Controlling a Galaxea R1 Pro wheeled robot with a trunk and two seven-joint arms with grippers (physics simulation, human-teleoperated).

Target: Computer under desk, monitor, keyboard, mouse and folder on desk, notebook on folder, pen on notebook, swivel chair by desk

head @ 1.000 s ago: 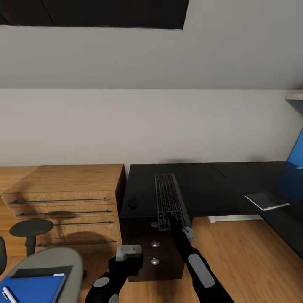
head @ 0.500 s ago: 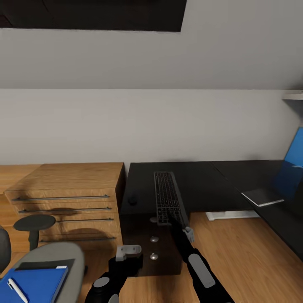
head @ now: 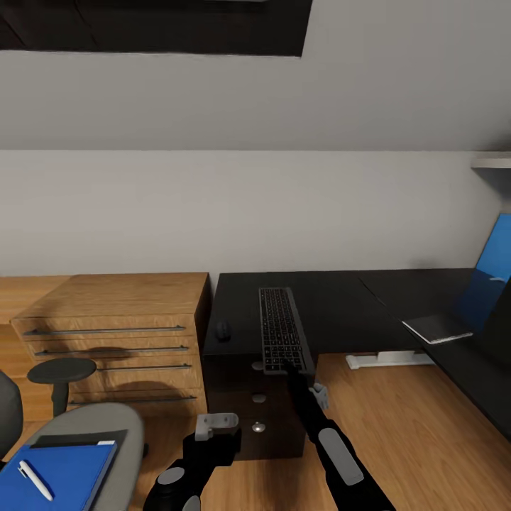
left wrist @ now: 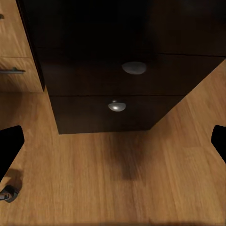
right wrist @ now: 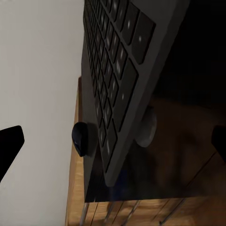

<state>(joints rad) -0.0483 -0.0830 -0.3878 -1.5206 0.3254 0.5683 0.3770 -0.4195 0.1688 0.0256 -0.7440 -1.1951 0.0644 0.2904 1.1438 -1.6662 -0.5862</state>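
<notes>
The desk (head: 341,312) is drawing away as my base rolls. My right gripper (head: 289,367) is leaving the keyboard (head: 281,328), jaws spread; placement looks done.

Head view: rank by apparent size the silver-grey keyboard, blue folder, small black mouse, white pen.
1. Bright blue folder, partly cut off by the frame edge and nearer the camera, so it looks large.
2. Silver-grey keyboard, close to the folder in apparent size; unsure.
3. White pen.
4. Small black mouse.

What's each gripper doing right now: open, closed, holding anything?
Left gripper: open, holding nothing, low in front of the dark drawer unit.
Right gripper: open, at the near end of the keyboard, not clamping it.
</notes>
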